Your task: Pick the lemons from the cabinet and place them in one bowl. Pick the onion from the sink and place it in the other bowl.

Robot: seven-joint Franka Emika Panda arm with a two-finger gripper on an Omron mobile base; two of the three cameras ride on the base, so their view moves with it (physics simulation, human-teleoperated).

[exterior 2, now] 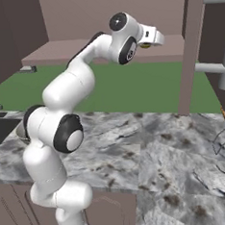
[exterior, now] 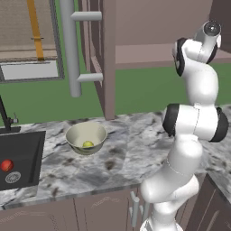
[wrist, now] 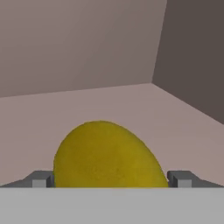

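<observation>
A deep-yellow oval lemon [wrist: 107,155] lies on the cabinet's inner shelf [wrist: 87,105], and a sliver of this lemon [exterior 2: 146,46] shows under the hand in the right base view. My gripper [wrist: 111,179] is open, with one fingertip [wrist: 41,179] on each side of the fruit and reaching into the cabinet [exterior 2: 103,45]. A greener lemon [exterior: 88,144] rests inside the cream bowl [exterior: 72,135] on the counter. The red onion [exterior: 6,165] sits in the black sink [exterior: 27,149] beside the drain. The other bowl is out of view.
The open cabinet door [exterior: 106,58] stands edge-on with a grey bar handle [exterior: 70,45] left of the shelf. A black faucet [exterior: 4,115] rises behind the sink. The marble counter [exterior 2: 161,149] stretches to the right of my arm.
</observation>
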